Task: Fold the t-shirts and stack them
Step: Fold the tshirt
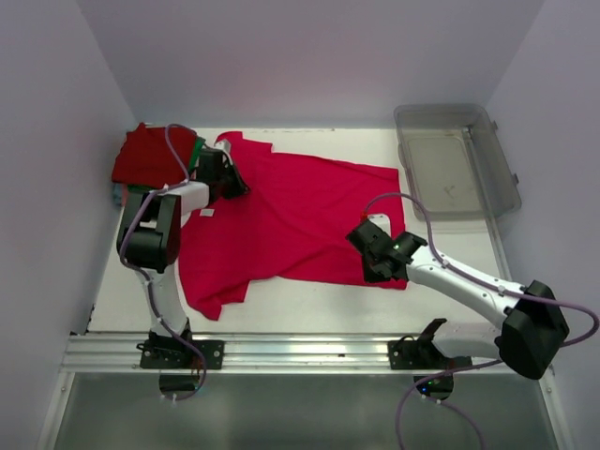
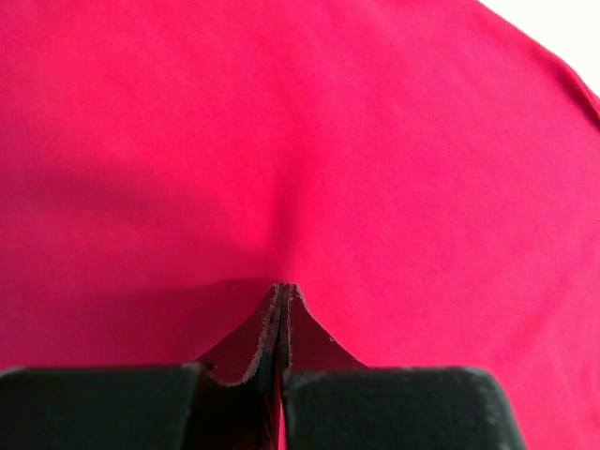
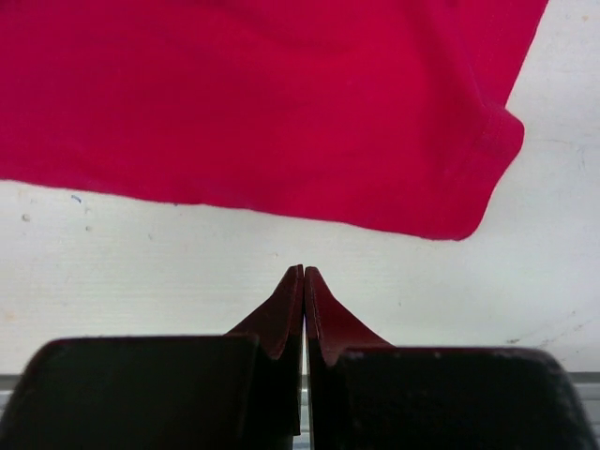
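- Surroundings: a clear grey plastic bin sits at the far right corner of the white table, partly over the edge and right beside the spread garment. A metal rail runs along the near edge and carries both arm bases.
- A stack of folded t-shirts lies in the far left corner. Dark red is on top, and a green edge shows on the side facing the left arm.
- The crimson-pink t-shirt is spread flat across the middle of the table, between the stack and the bin.
- Obstruction: the left arm's forearm crosses the neck end of the shirt and hides part of it from overhead.
- Material: soft matte knit. It is mostly smooth, with shallow creases and a stitched hem that curls slightly at the near right corner.
- Orientation: the long axis runs left to right. The neck end, with its white label, is at the left, and the hem faces the bin. One sleeve points to the far side and the other to the near left.
- Left gripper: it is over the far-left shoulder area with its fingers pressed together at the cloth. I cannot tell whether any fabric is caught.
- Right gripper: it is at the near right hem. Its fingers are together over bare tabletop, just short of the shirt edge.
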